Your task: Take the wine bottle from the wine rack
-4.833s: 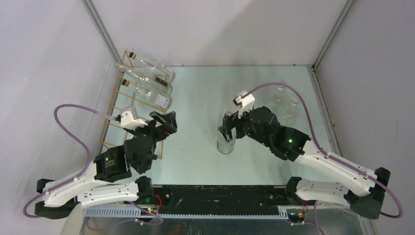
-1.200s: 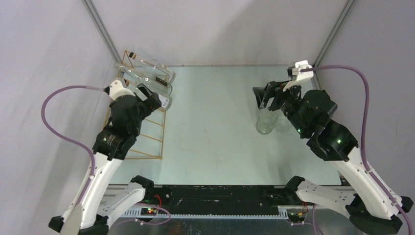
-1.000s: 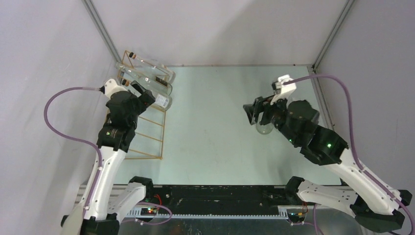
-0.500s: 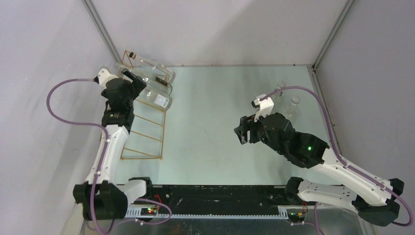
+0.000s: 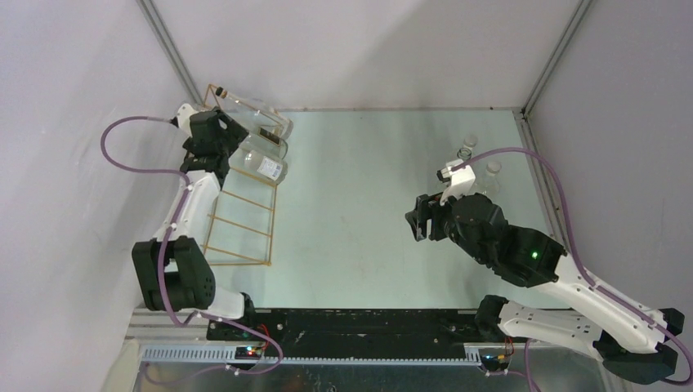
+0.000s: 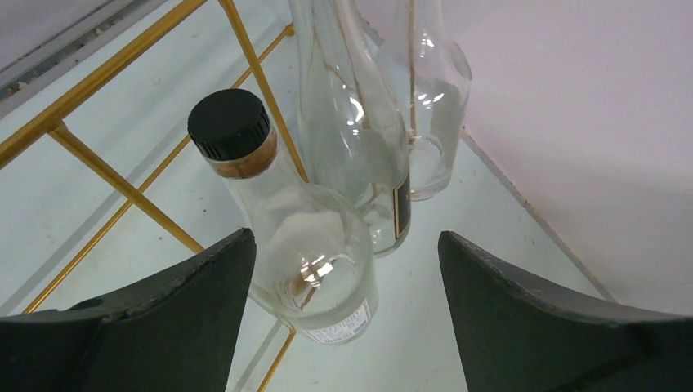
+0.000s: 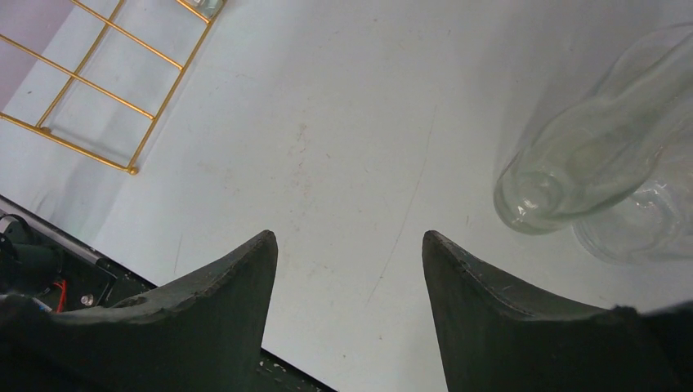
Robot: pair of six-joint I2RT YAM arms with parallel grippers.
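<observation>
Three clear glass bottles lie side by side on the wine rack, a thin gold wire frame with ladder-like rungs along the left edge of the tabletop. They crowd its far end, in the far-left corner, tight against the grey wall. The near rungs are bare.

The wine bottle is the nearest of the three: smooth rounded glass, a ribbed black cap over a brown neck band, and a white label at its base. The two other bottles sit just beyond it.

The left hand hovers at that corner, its dark, wedge-shaped fingers spread wide on either side of the wine bottle. It has no visible grip on the bottle.

The right hand hangs over the open middle-right of the pale, lightly scuffed tabletop, fingers apart and holding nothing. The standing bottles, also clear glass, cluster near the far-right corner, well apart from the rack. Broad bare surface lies between the two groups.
</observation>
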